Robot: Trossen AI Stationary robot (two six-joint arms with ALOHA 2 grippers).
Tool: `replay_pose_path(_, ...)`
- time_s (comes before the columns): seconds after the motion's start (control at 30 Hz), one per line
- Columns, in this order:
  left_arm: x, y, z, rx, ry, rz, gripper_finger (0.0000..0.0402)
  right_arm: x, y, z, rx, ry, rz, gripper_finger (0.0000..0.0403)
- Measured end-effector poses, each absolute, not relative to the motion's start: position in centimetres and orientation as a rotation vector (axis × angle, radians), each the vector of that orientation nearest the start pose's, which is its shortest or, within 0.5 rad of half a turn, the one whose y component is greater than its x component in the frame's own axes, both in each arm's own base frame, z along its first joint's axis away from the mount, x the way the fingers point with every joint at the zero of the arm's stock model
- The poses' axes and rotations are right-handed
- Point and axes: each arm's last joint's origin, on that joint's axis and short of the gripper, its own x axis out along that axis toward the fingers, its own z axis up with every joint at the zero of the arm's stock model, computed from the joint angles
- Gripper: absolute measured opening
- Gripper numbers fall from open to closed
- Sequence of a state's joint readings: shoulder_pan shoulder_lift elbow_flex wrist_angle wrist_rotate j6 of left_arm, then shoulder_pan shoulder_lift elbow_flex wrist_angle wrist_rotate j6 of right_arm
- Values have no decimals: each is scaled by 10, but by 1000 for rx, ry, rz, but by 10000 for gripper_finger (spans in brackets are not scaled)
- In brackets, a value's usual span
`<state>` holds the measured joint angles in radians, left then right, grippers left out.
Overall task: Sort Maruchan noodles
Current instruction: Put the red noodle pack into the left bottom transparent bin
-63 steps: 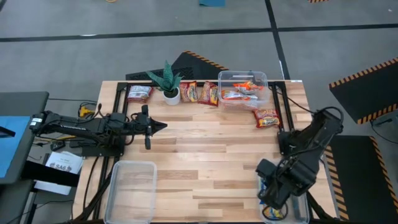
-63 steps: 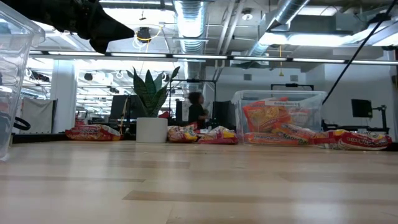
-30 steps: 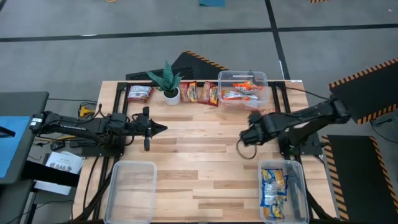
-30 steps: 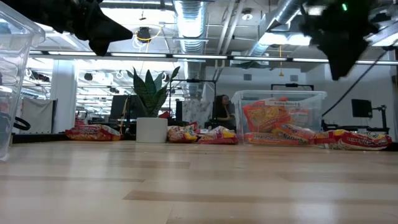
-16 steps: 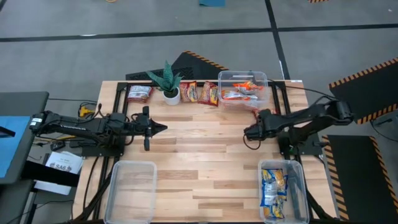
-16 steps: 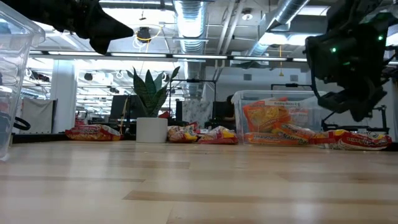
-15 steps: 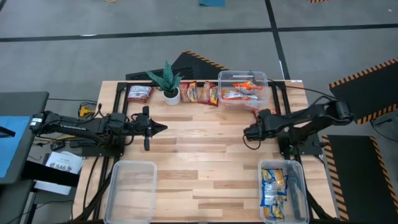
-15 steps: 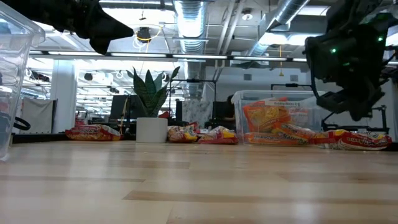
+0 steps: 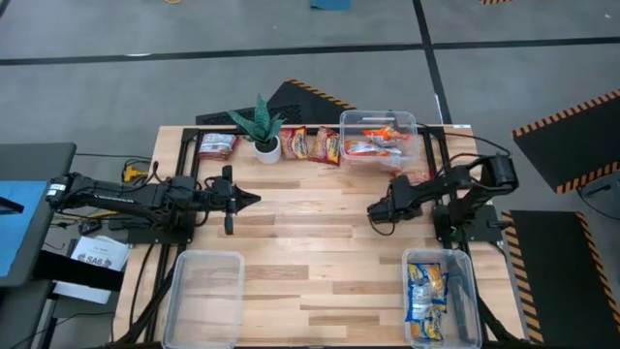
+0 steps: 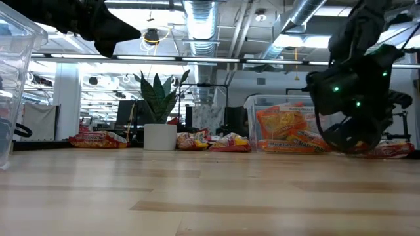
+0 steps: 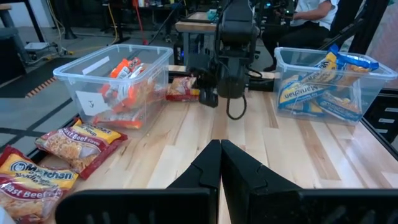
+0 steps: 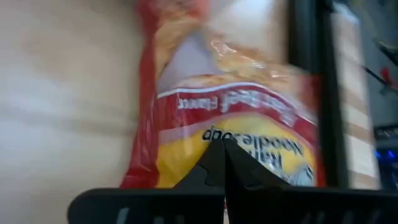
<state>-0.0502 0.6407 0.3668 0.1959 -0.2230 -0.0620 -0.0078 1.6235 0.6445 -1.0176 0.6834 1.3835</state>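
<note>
A red-and-yellow Maruchan packet [image 12: 242, 106] lies flat on the table beside the far clear bin [image 9: 344, 124], which holds more packets. My right gripper [image 12: 221, 149] is shut and slants down, its tips right over this packet; in the left wrist view the gripper [image 11: 208, 98] stands next to the packet [image 11: 181, 91]. Three more packets [image 9: 217, 145] [image 9: 294, 143] [image 9: 329, 145] lie along the far edge. Blue-and-yellow packets [image 9: 426, 291] fill the near right bin [image 9: 472, 291]. My left gripper [image 9: 255, 199] waits shut and level above the table's left part. My right gripper's shut fingertips [image 12: 214, 163] come slanting down over the middle of the red-and-yellow packet's printed face [image 12: 205, 130], which lies flat on the table. I cannot tell whether the tips touch the wrapper; nothing shows between the fingers.
A potted green plant [image 9: 263, 131] stands at the far edge between packets. An empty clear bin [image 9: 203, 291] sits at the near left. Dark frame rails [image 9: 444, 160] run along the table's right side, close to the packet. Bare wood lies in the middle.
My right gripper has come down from high above the table to the red-and-yellow packet beside the far bin, turning its fingers to a downward slant. The packets and bins have stayed in place.
</note>
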Motion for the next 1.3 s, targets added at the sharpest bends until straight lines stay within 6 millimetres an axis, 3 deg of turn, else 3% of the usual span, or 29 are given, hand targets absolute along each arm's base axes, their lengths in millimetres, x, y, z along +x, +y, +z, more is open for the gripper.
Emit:
replay_pose_path(0.2, 156, -1, 245, -52, 73, 176, 0, 204, 2, 106, 329, 1127, -1283, 9)
replay_pose_path(0.43, 156, -1, 245, -53, 73, 176, 0, 247, 42, 127, 451, 1001, -973, 9)
replay_pose_path(0.57, 156, -1, 245, -53, 72, 176, 0, 282, 61, 133, 491, 867, -730, 8)
replay_pose_path(0.77, 156, -1, 246, -44, 70, 176, 0, 347, 80, 121, 479, 763, -461, 8)
replay_pose_path(0.9, 156, -1, 246, -36, 70, 176, 0, 395, 96, 118, 384, 743, -289, 10)
replay_pose_path(1.0, 156, -1, 246, -36, 69, 176, 0, 422, 106, 128, 250, 752, -168, 19)
replay_pose_path(1.13, 156, -1, 245, -34, 76, 176, 0, 436, 107, 162, 72, 753, -115, 35)
replay_pose_path(1.3, 156, -1, 242, -30, 110, 176, 0, 414, 92, 192, -61, 825, -247, 42)
